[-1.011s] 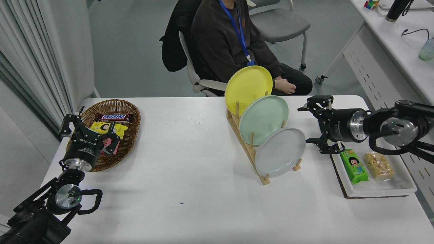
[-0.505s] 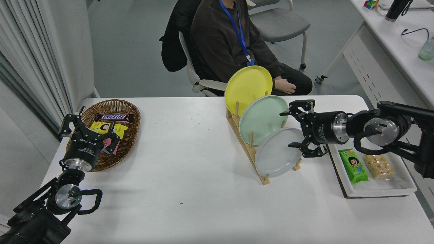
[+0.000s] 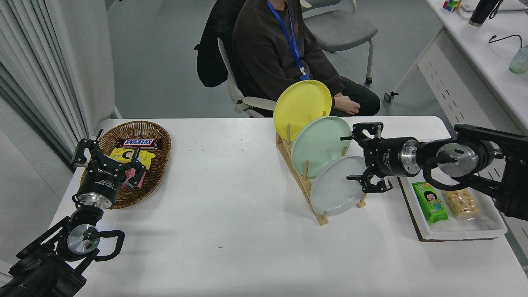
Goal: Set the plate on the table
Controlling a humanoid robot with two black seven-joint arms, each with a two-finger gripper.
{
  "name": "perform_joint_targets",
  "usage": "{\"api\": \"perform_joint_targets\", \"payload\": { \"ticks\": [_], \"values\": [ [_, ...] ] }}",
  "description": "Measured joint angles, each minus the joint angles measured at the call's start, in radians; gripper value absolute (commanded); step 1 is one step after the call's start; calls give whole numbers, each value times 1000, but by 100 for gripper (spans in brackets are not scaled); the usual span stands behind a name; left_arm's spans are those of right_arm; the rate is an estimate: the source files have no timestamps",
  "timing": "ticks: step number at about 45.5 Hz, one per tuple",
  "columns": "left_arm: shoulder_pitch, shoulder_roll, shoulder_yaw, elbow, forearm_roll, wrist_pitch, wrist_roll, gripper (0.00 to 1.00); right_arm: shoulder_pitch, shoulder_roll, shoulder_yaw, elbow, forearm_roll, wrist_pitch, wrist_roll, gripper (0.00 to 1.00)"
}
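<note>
Standing on edge in the nearest slot of the slatted wooden rack (image 3: 303, 181), toward the table's right half: round pale grey plate (image 3: 336, 187), not yet lifted. Reaching in from the right edge with jaws spread wide about its upper right rim, gripping nothing: black right gripper (image 3: 358, 164). Remaining, by the look of it: closing, lifting clear, laying flat on the white rectangular table (image 3: 231, 214). Crowding close behind: mint green plate (image 3: 319, 144), then yellow plate (image 3: 301, 105). Hemming the right edge: white snack tray (image 3: 486, 225). Resting parked at the far left corner, fingers apart over a wicker basket (image 3: 154, 173): left gripper (image 3: 108, 159).
</note>
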Motion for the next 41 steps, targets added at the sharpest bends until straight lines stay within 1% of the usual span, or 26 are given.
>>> {"api": "perform_joint_targets", "payload": {
  "ticks": [18,21,24,28,31,34,38,41],
  "values": [
    [0,0,0,0,0,0,0,98,-7,14,16,-24,11,-19,1,89],
    [0,0,0,0,0,0,0,98,-8,23,18,-35,10,-19,1,87],
    [0,0,0,0,0,0,0,98,-8,32,20,-50,8,-20,1,82],
    [0,0,0,0,0,0,0,98,-9,44,20,-72,6,-21,1,81],
    [0,0,0,0,0,0,0,98,-9,53,18,-86,5,-22,1,78],
    [0,0,0,0,0,0,0,98,-10,59,16,-96,3,-23,1,77],
    [0,0,0,0,0,0,0,98,-10,65,14,-106,3,-23,0,70],
    [0,0,0,0,0,0,0,98,-10,68,13,-108,4,-23,-1,70]
  ]
}}
